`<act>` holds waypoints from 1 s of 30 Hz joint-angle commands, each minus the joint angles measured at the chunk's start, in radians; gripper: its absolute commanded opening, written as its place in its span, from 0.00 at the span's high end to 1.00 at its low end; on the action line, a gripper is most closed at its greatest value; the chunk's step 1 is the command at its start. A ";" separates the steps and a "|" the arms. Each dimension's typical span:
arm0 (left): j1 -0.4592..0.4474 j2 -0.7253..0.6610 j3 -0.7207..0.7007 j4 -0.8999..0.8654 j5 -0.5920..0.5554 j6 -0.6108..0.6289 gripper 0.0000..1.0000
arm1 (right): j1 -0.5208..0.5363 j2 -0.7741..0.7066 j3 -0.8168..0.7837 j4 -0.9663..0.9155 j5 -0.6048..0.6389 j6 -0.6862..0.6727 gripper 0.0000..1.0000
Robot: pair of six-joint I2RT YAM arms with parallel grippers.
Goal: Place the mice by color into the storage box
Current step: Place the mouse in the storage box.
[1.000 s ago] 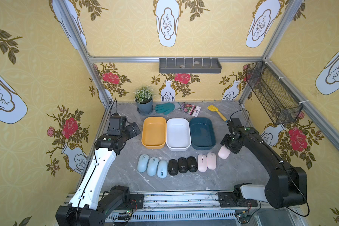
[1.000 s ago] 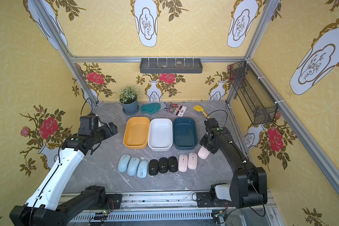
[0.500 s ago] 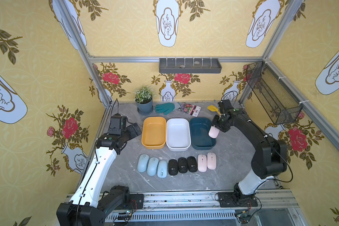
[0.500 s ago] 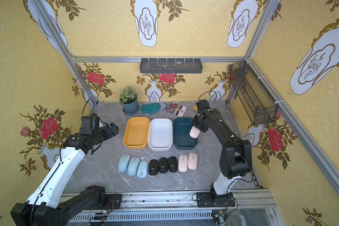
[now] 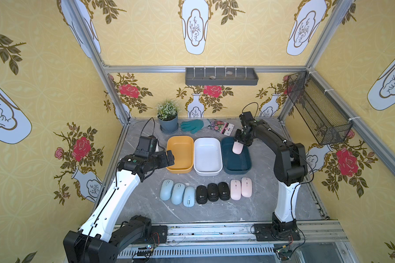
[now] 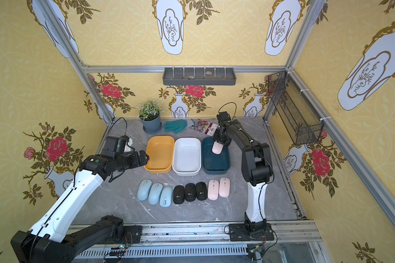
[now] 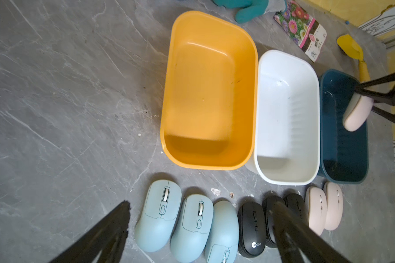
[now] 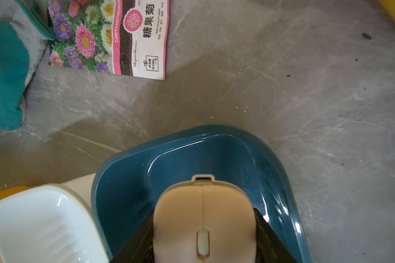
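Three storage boxes stand side by side: orange (image 5: 180, 169), white (image 5: 207, 173) and dark blue (image 5: 237, 172). My right gripper (image 5: 241, 142) is shut on a pale pink mouse (image 5: 237, 148), held with its nose toward the back, over the far end of the dark blue box (image 8: 128, 182); the right wrist view shows that pink mouse (image 8: 203, 211) between the black fingers. In front of the boxes lies a row of light blue mice (image 5: 178, 193), black mice (image 5: 213, 192) and two pink mice (image 5: 241, 189). My left gripper (image 5: 169, 157) hangs open at the orange box's left rim, holding nothing.
Along the back edge are a potted plant (image 5: 168, 118), a green glove (image 5: 193, 125) and a seed packet (image 5: 221, 126). A yellow scoop (image 7: 351, 49) lies behind the blue box. A wire basket (image 5: 315, 109) juts from the right wall.
My right arm has carried the pink mouse from beside the row up and back to above the dark blue box. The left gripper drifted slightly toward the orange box, still open.
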 commanded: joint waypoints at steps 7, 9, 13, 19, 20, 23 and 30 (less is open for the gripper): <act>-0.051 -0.016 -0.067 0.042 0.041 -0.018 0.02 | 0.020 0.101 0.029 0.020 0.002 -0.029 0.52; -0.062 -0.007 -0.060 0.038 0.033 -0.008 0.02 | 0.021 0.114 0.028 0.028 0.007 -0.029 0.52; -0.065 -0.004 -0.055 0.032 0.027 -0.001 0.02 | 0.021 0.141 0.031 0.035 0.012 -0.031 0.51; -0.066 -0.020 -0.060 0.030 0.007 -0.011 0.01 | 0.022 0.180 0.040 0.046 0.014 -0.040 0.41; -0.065 -0.020 -0.060 0.031 0.006 -0.014 0.01 | 0.022 0.183 0.041 0.047 0.016 -0.043 0.38; -0.065 -0.020 -0.062 0.032 0.000 -0.019 0.01 | 0.022 0.188 0.046 0.052 0.028 -0.060 0.32; -0.066 -0.013 -0.061 0.034 -0.010 -0.022 0.02 | 0.029 0.153 0.079 0.011 0.051 -0.071 0.15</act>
